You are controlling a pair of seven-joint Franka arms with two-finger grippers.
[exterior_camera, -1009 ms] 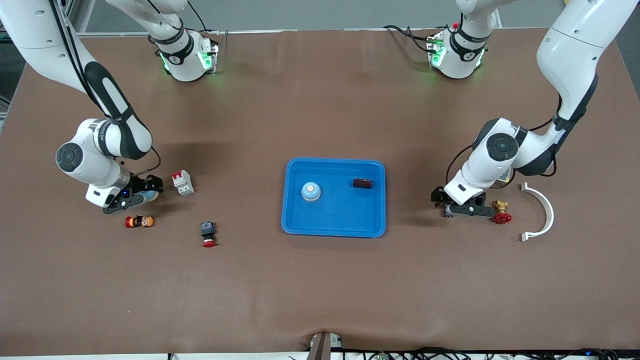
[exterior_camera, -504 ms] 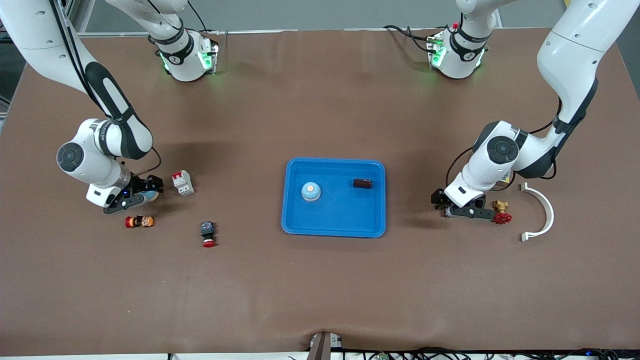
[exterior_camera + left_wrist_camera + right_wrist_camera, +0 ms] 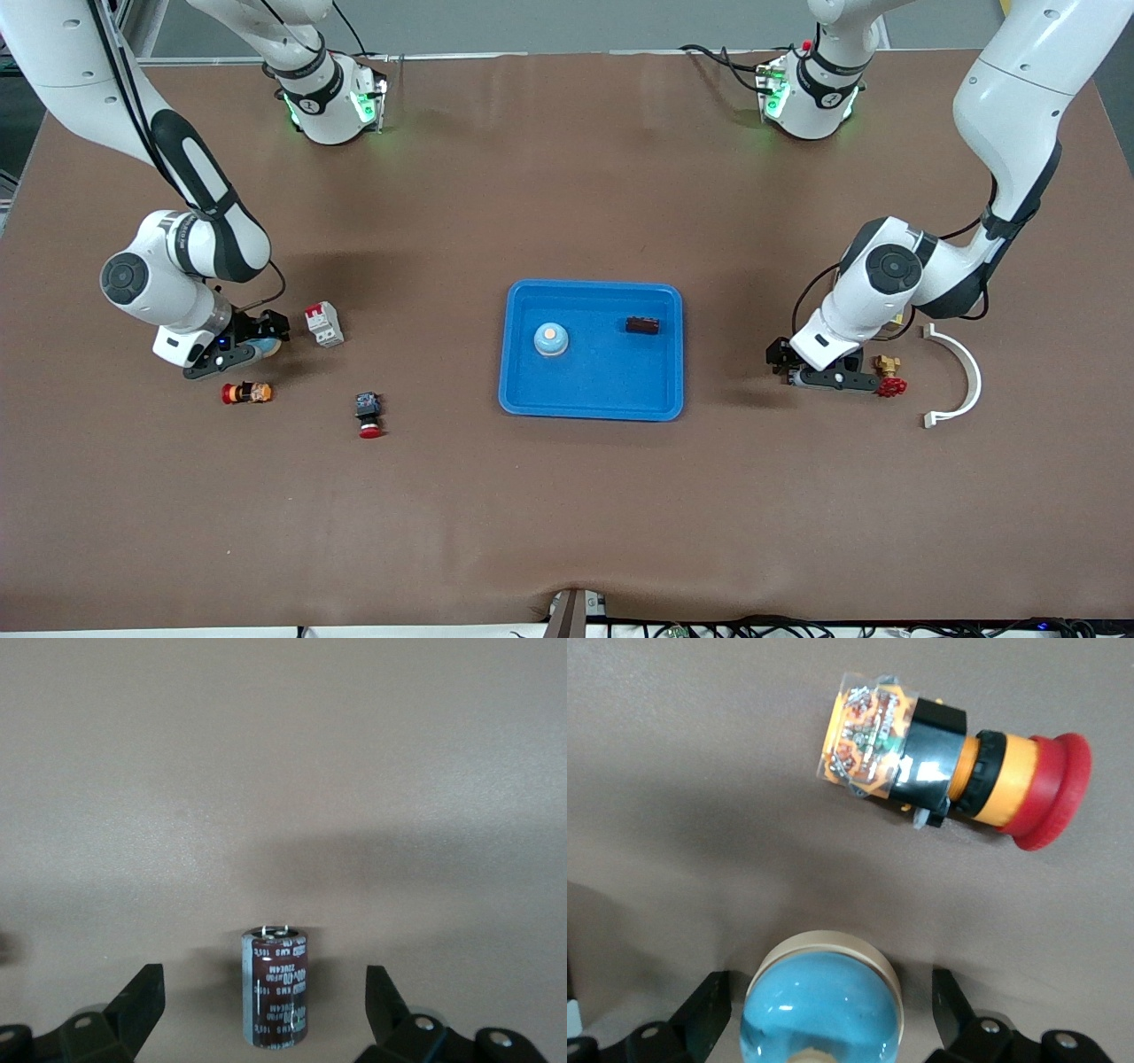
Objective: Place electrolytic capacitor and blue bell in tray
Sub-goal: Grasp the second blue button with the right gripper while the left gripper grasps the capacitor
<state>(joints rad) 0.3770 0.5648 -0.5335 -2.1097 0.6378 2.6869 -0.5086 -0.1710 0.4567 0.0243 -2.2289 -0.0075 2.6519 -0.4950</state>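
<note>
In the tray, a blue bell sits dome-up, and the electrolytic capacitor lies at its 3 o'clock, long axis 9-to-3. The left hand, fingers apart, straddles a second capacitor on the bench, with the leads pointing away from the hand. The right hand, fingers apart, flanks a second bell that is partly cut off.

White arms, black joints, green-lit bases.
</note>
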